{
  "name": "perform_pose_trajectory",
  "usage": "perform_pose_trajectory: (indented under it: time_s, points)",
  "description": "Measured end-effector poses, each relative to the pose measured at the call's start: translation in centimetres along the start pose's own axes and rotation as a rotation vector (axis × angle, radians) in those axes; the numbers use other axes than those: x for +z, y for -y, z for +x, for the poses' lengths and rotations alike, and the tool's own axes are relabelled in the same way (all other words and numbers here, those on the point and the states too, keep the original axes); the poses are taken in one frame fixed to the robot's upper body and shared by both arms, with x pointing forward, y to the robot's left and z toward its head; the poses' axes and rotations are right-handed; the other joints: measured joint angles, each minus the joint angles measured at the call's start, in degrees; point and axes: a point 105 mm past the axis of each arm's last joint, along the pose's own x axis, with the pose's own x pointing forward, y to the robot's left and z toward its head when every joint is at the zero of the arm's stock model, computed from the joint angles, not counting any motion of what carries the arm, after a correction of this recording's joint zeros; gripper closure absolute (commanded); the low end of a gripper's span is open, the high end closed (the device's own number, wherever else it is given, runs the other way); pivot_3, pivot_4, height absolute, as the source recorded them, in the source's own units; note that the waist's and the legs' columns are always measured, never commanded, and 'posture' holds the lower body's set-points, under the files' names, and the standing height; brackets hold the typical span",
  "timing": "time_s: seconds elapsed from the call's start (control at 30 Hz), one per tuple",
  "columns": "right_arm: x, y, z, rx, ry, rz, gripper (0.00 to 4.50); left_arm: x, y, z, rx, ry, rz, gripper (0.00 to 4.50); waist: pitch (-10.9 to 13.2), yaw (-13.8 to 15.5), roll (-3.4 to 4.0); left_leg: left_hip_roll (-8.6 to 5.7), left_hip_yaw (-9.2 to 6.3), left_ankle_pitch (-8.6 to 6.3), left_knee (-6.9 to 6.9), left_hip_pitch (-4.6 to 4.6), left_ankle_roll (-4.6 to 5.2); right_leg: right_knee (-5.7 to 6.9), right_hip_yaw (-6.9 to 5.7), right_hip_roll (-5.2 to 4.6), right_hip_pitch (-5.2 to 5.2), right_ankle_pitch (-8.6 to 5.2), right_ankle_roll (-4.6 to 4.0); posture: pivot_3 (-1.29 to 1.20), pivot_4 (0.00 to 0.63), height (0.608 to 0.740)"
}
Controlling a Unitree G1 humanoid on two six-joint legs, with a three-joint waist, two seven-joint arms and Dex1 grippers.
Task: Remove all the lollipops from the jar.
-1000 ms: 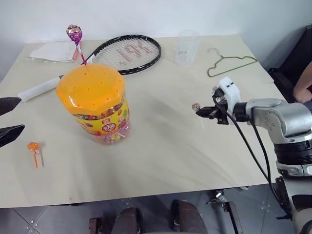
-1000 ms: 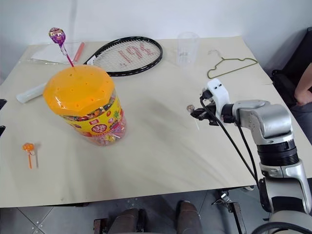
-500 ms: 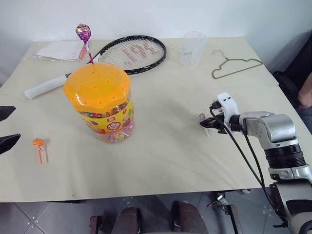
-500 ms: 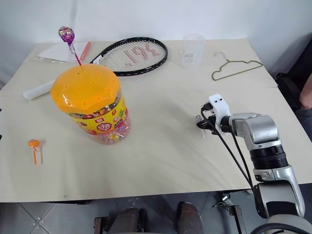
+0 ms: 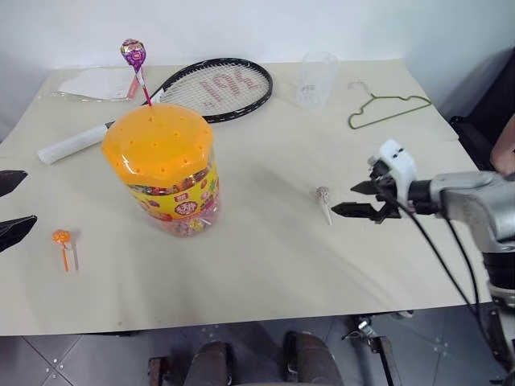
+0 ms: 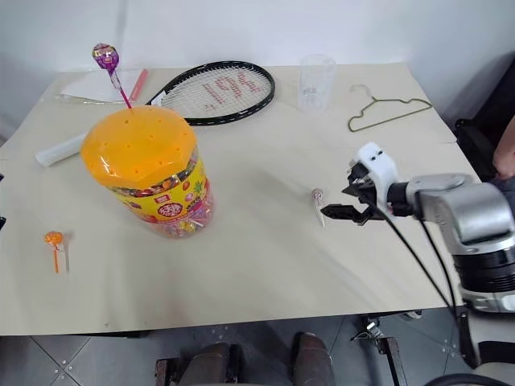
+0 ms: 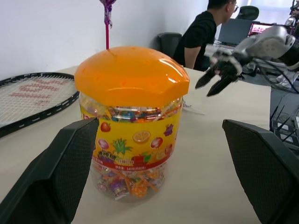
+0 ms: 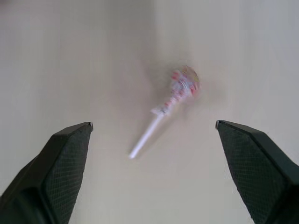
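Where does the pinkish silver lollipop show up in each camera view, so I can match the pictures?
Left eye: pinkish-silver lollipop lies on the table, right of the jar.
Right eye: the same spot, just off the open right end effector.
Left wrist: faintly visible, just right of the jar.
Right wrist: between the fingers.
Shared landmark: the right end effector.

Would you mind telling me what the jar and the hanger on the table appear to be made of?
The jar looks like clear glossy plastic: the sweets show through its wall, under an opaque, shiny orange lid, probably plastic too. The hanger seems thin bent wire with a dull green coating; whether paint or plastic sleeve is unclear.
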Motion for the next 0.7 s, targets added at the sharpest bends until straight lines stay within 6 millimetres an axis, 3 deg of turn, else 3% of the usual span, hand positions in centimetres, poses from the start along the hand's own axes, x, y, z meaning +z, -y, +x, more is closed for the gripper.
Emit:
perform_pose_trajectory:
  time_s: [0.1, 0.33, 0.7]
  points:
    - [3.7, -1.3, -0.9, 0.082, 0.102, -0.114, 0.03, 0.1, -0.1, 0.1, 0.003, 0.006, 0.004, 0.0, 0.0, -0.01, 0.0, 0.06, 0.01, -0.02, 0.0, 0.02, -0.04, 0.0, 0.0, 0.06, 0.0, 0.0, 0.0, 0.0, 0.15, 0.74]
    - [14.0, -4.3, 0.8, 0.266, 0.438, -0.319, 0.03, 0.4, -0.7, 0.9, 0.011, 0.05, 0.023, 0.0, 0.01, -0.31, 0.01, 0.11, 0.15, -0.02, 0.03, 0.04, -0.05, 0.07, 0.08, 0.11, -0.08, 0.01, -0.03, 0.0, 0.15, 0.74]
    - [18.8, -7.9, 6.5, 0.495, 0.619, -0.24, 0.03, 1.0, -1.1, 1.0, 0.048, 0.073, 0.044, 0.0, -0.02, -0.8, -0.04, 0.11, 0.14, -0.04, 0.07, 0.01, -0.03, 0.12, 0.0, 0.11, -0.08, 0.02, -0.03, 0.0, 0.15, 0.74]
